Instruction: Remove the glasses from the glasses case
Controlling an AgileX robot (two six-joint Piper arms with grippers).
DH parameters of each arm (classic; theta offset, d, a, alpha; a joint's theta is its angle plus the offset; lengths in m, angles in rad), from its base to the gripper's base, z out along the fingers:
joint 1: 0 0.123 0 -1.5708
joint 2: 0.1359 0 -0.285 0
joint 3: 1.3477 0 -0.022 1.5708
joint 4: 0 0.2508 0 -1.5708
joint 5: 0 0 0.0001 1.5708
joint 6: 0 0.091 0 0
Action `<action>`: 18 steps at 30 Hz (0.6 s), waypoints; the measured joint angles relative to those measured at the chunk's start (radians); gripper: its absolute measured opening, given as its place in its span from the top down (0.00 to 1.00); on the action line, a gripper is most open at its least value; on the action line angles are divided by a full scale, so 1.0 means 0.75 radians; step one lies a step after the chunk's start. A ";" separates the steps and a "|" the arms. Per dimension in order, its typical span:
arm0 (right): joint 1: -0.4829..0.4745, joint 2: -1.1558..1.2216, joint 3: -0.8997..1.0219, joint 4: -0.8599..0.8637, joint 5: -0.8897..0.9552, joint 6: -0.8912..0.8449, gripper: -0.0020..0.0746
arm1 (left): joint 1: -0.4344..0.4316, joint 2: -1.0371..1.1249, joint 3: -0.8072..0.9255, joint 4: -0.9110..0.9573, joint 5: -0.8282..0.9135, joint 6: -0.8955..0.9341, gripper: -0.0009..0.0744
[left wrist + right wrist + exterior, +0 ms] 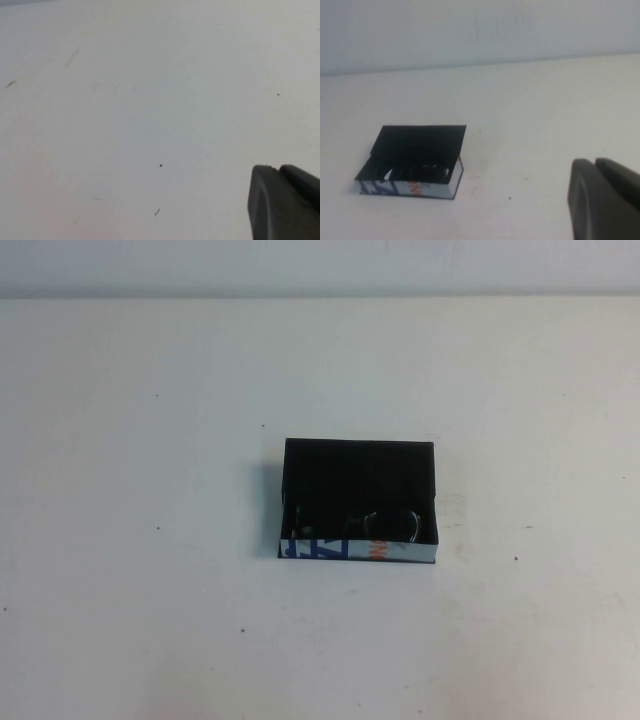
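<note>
The left gripper (282,202) hangs over bare white bench (120,490), well apart from everything; only a dark edge of it shows in its wrist view, so I cannot tell how it is set.

At the middle of the bench sits the glasses case (358,502), an open black box with its white strip, printed blue and orange, on the near wall. The glasses (385,525) lie inside, low against that near wall and across nearly its whole width, black on black, with only glints of rim showing. They are likely light, stiff and slick, and the lenses scratch easily, so the bridge or a thick frame edge looks the safest hold. The near wall crowds the frame, so coming down from above seems wiser. The light case may lift or slide with the glasses.

The right gripper (605,200) hangs near and to the right of the case, apart from it; its setting cannot be told either. Nothing else stands around.
</note>
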State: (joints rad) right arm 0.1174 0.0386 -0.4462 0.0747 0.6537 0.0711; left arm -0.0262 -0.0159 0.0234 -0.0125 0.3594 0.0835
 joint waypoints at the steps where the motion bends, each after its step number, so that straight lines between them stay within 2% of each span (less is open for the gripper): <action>1: 0.000 0.036 -0.064 0.009 0.066 0.000 1.00 | 0.000 0.000 0.000 0.000 0.000 0.000 0.99; 4: 0.000 0.158 -0.205 0.058 0.200 0.000 1.00 | 0.000 0.000 0.000 0.000 0.000 0.000 0.99; 12: 0.000 0.573 -0.272 0.190 0.205 -0.013 1.00 | 0.000 0.000 0.000 0.000 0.000 0.000 0.99; 15: 0.000 0.772 -0.322 0.272 0.277 -0.220 1.00 | 0.000 0.000 0.000 0.000 0.000 0.000 0.99; 18: 0.000 0.981 -0.449 0.407 0.413 -0.527 1.00 | 0.000 0.000 0.000 0.000 0.000 0.000 0.99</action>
State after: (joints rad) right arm 0.1174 0.7741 -0.7826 0.3799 0.9632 -0.3238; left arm -0.0262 -0.0159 0.0234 -0.0125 0.3594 0.0835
